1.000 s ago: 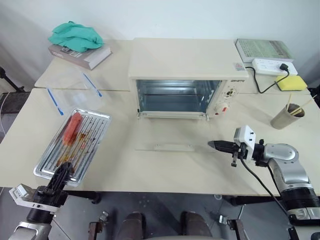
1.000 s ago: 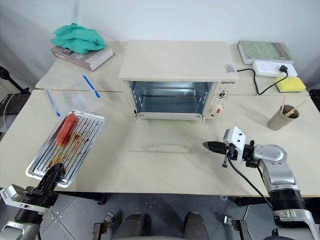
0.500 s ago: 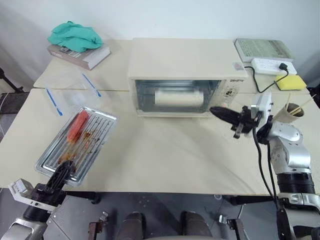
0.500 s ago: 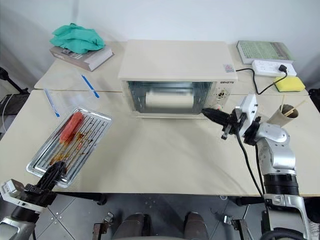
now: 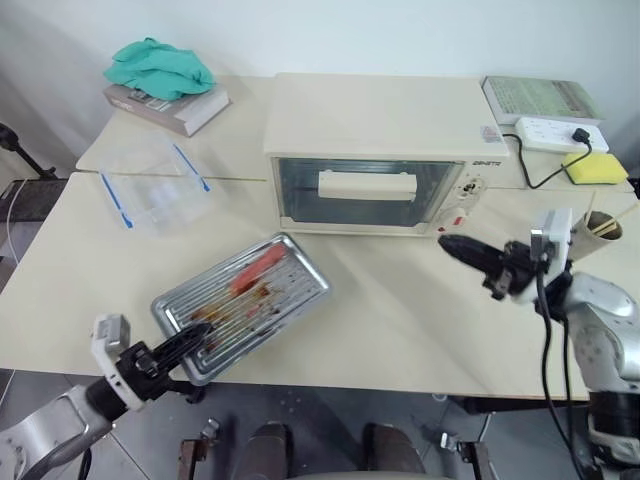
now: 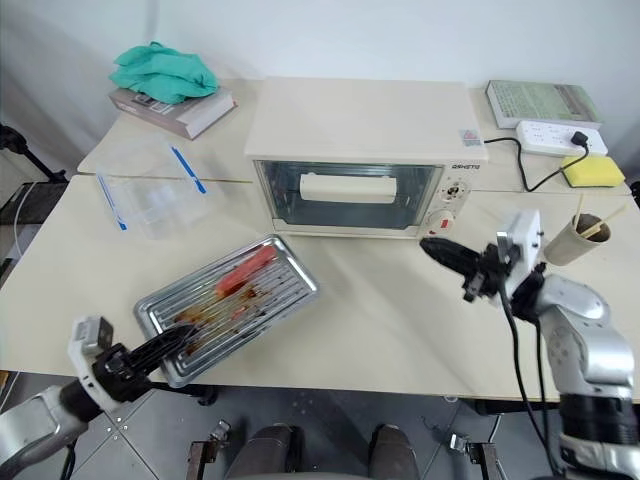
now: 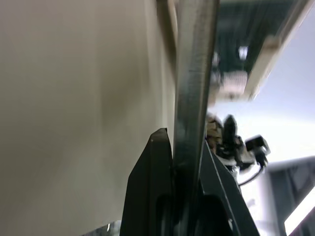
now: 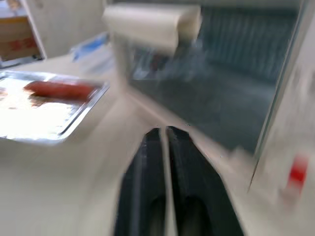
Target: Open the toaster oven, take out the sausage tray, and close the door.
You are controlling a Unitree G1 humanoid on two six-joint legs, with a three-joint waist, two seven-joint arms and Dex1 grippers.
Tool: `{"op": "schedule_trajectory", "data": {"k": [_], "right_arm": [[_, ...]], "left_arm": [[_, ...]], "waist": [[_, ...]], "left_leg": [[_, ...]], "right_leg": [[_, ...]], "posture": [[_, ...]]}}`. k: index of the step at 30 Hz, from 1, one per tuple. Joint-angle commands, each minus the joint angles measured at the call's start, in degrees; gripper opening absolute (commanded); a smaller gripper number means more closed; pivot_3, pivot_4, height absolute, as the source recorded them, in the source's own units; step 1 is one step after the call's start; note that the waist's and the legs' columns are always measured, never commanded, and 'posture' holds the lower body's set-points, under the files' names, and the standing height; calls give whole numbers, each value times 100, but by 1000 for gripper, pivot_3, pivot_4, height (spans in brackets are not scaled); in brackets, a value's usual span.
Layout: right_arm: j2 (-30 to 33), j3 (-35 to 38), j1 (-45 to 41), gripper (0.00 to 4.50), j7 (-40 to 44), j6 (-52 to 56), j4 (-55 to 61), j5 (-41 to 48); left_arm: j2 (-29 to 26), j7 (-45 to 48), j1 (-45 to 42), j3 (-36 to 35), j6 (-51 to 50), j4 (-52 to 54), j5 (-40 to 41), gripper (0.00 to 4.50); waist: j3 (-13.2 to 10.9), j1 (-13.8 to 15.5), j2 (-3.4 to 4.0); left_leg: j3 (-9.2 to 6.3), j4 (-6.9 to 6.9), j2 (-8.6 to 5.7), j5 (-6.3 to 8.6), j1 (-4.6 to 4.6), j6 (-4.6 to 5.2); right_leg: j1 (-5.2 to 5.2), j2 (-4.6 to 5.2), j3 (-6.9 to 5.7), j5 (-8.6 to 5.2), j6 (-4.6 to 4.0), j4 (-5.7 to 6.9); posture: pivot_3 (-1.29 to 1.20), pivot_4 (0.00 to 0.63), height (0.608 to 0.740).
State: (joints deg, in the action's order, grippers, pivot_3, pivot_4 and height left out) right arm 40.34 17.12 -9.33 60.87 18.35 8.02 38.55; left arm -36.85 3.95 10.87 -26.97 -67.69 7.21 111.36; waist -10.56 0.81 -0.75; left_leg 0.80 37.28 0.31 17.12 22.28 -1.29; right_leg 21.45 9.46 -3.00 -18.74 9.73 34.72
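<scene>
Cream tabletop [image 5: 400, 310] carries the toaster oven [image 5: 385, 150] at the back, its door [image 5: 368, 192] closed. Nearer the front edge, the sausage tray [image 5: 245, 300] is clamped by the left gripper [image 5: 190, 338]. Right gripper [image 5: 455, 246], fingers nearly together and empty, hovers before the knob panel.

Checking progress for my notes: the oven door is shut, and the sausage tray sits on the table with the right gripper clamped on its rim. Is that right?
Not quite. It is the left gripper that is clamped on the rim of the sausage tray, as the left eye view shows. The right gripper is clear of it, near the oven's knob panel. The door is shut.
</scene>
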Motion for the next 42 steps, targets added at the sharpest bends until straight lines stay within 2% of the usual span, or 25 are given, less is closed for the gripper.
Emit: {"op": "schedule_trajectory", "data": {"k": [1,5,9,10,13,17,22,31,40,42], "right_arm": [[230,460,669,1581,294,-343,555,-63],[317,1031,1715,2930,488,-624,733,-159],[278,1261,2145,4271,429,-749,916,-196],[244,1369,2317,4467,401,-780,1002,-217],[128,1723,2940,4467,299,-716,1344,-144],[71,1910,3338,4467,153,-665,1590,-78],[-58,2107,3779,4467,57,-650,1891,28],[-176,2134,4086,4467,-89,-597,2194,146],[-224,2057,4220,4467,-40,-639,2264,177],[-216,2014,4221,4500,2,-650,2234,173]], "left_arm": [[-146,72,-508,531,-118,-263,164,0],[-220,-81,-1463,1461,-321,-841,134,0],[-257,-22,-1929,1895,-481,-1244,-24,0],[-221,49,-2111,2025,-572,-1377,-179,0],[20,47,-2709,2422,-693,-1827,-910,0],[231,237,-3088,2512,-869,-2136,-1503,0],[482,343,-3492,2535,-1119,-2436,-2194,0],[916,484,-4072,2389,-1584,-2422,-3050,0],[1285,375,-4282,2327,-1957,-2125,-3813,0],[1400,386,-4322,2296,-1907,-2102,-3988,647]], "waist": [[0,-21,0],[0,40,0],[0,13,0],[1,28,2],[8,123,14],[27,235,47],[36,345,64],[44,393,77],[40,397,71],[39,389,68]], "left_leg": [[6,-2,2,0,-4,0],[10,0,3,0,-8,0],[19,6,2,0,-12,1],[19,4,4,-1,-13,1],[15,5,1,-2,-16,-2],[10,18,-12,-7,-30,7],[-2,-9,-13,10,-112,-15],[-10,-8,-16,10,-109,-16],[-27,-8,-19,16,-103,-13],[-27,-9,-19,19,-103,-7]], "right_leg": [[-1,0,1,0,0,0],[-2,-3,0,0,1,2],[-4,-3,9,2,4,6],[-3,-3,9,2,4,6],[-2,-3,5,2,4,5],[-35,0,8,9,8,-19],[-134,1,-5,32,-7,-79],[-145,3,-12,39,-7,-93],[-166,4,-37,42,0,-126],[-168,4,-38,42,1,-132]], "posture": [[0,150,740],[0,150,740],[0,150,740],[0,150,740],[0,150,740],[0,150,740],[0,150,740],[0,150,740],[0,150,740],[0,150,740]]}}
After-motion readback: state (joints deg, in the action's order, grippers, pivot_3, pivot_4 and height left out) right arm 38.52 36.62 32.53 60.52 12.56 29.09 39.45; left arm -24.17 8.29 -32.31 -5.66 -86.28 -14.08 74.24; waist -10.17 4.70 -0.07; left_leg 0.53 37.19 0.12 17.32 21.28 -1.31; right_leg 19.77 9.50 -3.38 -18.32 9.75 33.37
